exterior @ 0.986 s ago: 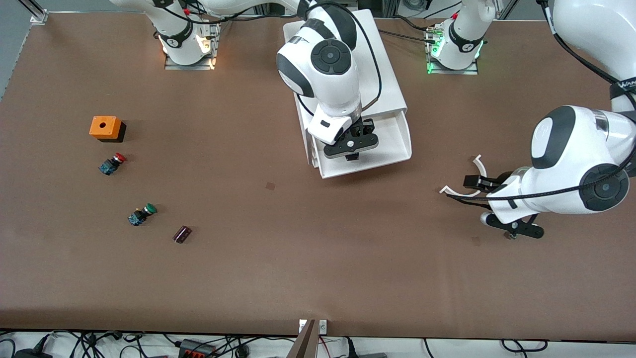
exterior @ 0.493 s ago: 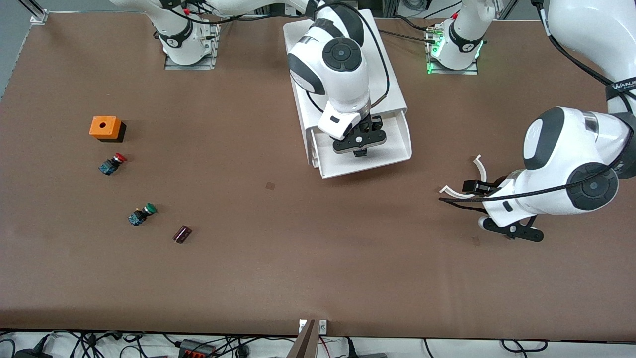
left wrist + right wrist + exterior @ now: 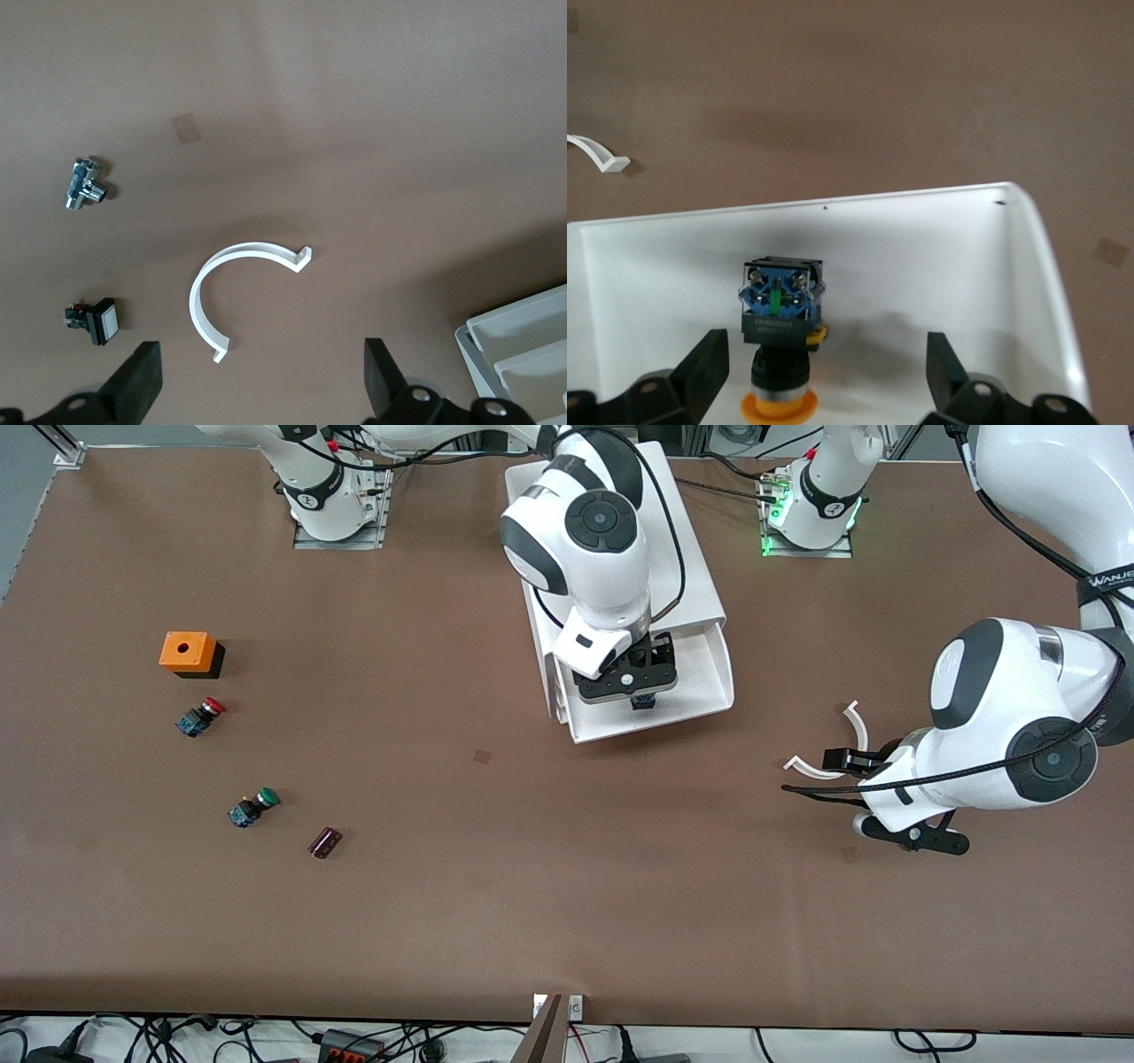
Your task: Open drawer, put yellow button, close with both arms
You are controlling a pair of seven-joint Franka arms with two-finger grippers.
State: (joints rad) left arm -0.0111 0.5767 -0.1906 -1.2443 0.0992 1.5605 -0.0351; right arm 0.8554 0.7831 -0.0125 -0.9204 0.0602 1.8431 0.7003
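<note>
The white drawer (image 3: 709, 677) stands pulled out of the white cabinet (image 3: 687, 540), toward the front camera. The yellow button (image 3: 780, 341) lies on its side on the drawer's floor (image 3: 939, 266), with its orange-yellow cap, black body and blue base all showing. Its blue base also shows in the front view (image 3: 644, 701). My right gripper (image 3: 625, 682) hangs open over the drawer, its fingers (image 3: 704, 363) apart on either side of the button and not touching it. My left gripper (image 3: 912, 837) is open and empty over bare table at the left arm's end (image 3: 261, 381).
A white curved clip (image 3: 842, 753) lies by the left gripper (image 3: 226, 288), with a metal fitting (image 3: 82, 181) and a small square switch (image 3: 96, 320) nearby. An orange box (image 3: 188, 652), a red-capped button (image 3: 199, 716), a green-capped button (image 3: 252, 806) and a dark small part (image 3: 324, 841) lie at the right arm's end.
The right gripper shifted slightly over the drawer and came back; the button's blue base now shows just below it. The left arm drifted a little toward the table's middle.
</note>
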